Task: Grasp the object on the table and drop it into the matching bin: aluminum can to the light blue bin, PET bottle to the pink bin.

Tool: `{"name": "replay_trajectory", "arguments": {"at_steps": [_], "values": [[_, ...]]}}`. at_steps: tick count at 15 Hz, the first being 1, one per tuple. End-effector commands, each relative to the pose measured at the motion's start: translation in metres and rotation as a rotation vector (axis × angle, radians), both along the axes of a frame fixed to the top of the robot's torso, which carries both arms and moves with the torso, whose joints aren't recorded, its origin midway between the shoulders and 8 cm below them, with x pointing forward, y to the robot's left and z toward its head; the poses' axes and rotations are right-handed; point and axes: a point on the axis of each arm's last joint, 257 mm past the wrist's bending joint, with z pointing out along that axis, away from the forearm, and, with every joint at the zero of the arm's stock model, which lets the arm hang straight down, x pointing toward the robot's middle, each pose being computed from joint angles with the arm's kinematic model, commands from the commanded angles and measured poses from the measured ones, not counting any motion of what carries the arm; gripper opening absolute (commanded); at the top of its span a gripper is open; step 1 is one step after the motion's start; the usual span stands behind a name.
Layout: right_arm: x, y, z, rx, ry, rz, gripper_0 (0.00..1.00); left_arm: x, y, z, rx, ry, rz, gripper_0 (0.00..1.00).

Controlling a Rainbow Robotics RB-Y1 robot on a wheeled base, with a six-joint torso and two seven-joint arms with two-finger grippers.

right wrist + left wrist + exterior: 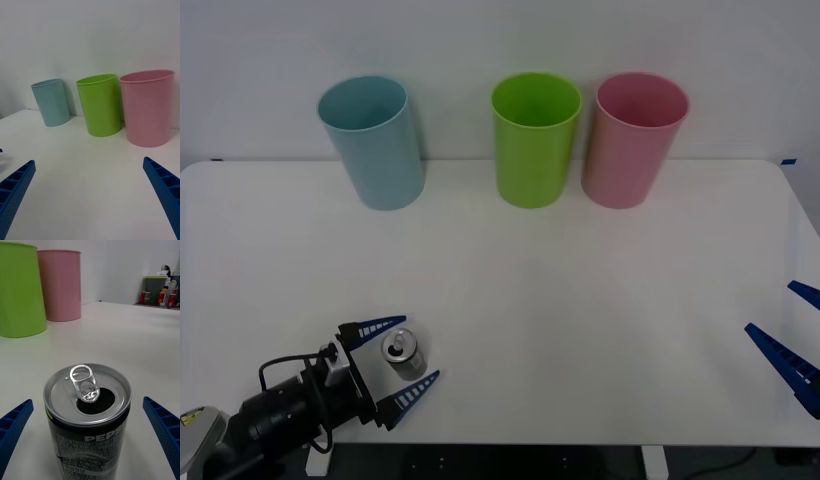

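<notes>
The small silver-topped aluminium drink can [404, 354] stands upright near the white desk's [580, 300] front-left corner, between the left end effector's [399, 360] spread blue fingers. Opened, probably light, thin-walled: squeeze mid-body gently. Right end effector [792, 340] open, front-right edge.

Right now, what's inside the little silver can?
The small silver metal can stands opened, pull tab lifted. Its mouth shows only darkness; any drink inside is hidden. The open left pincer flanks it.
</notes>
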Motion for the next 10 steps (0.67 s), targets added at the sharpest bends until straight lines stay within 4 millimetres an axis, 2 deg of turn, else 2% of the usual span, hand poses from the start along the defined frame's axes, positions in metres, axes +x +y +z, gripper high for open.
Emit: {"name": "replay_trajectory", "arguments": {"at_steps": [1, 3, 4, 5, 6, 7, 10], "values": [[0.0, 0.0, 0.0, 0.0, 0.0, 0.0, 1.0, 0.0012, -0.0012, 0.0005, 0.003, -0.002, -0.003, 1.0], [0.0, 0.0, 0.0, 0.0, 0.0, 0.0, 1.0, 0.0018, -0.0008, 0.0001, 0.005, -0.002, 0.0, 1.0], [0.0, 0.0, 0.0, 0.0, 0.0, 0.0, 1.0, 0.0015, -0.0009, -0.0005, 0.007, -0.001, -0.002, 0.8], [0.0, 0.0, 0.0, 0.0, 0.0, 0.0, 1.0, 0.0018, -0.0023, -0.0008, 0.005, 0.0, 0.0, 0.22], [0.0, 0.0, 0.0, 0.0, 0.0, 0.0, 1.0, 0.0033, -0.0014, -0.0009, 0.006, -0.002, 0.007, 0.05], [0.0, 0.0, 0.0, 0.0, 0.0, 0.0, 1.0, 0.0042, -0.0007, -0.0022, 0.008, 0.001, 0.015, 0.01], [0.0, 0.0, 0.0, 0.0, 0.0, 0.0, 1.0, 0.0063, 0.0004, -0.0037, 0.013, 0.003, 0.025, 0.0]]}}
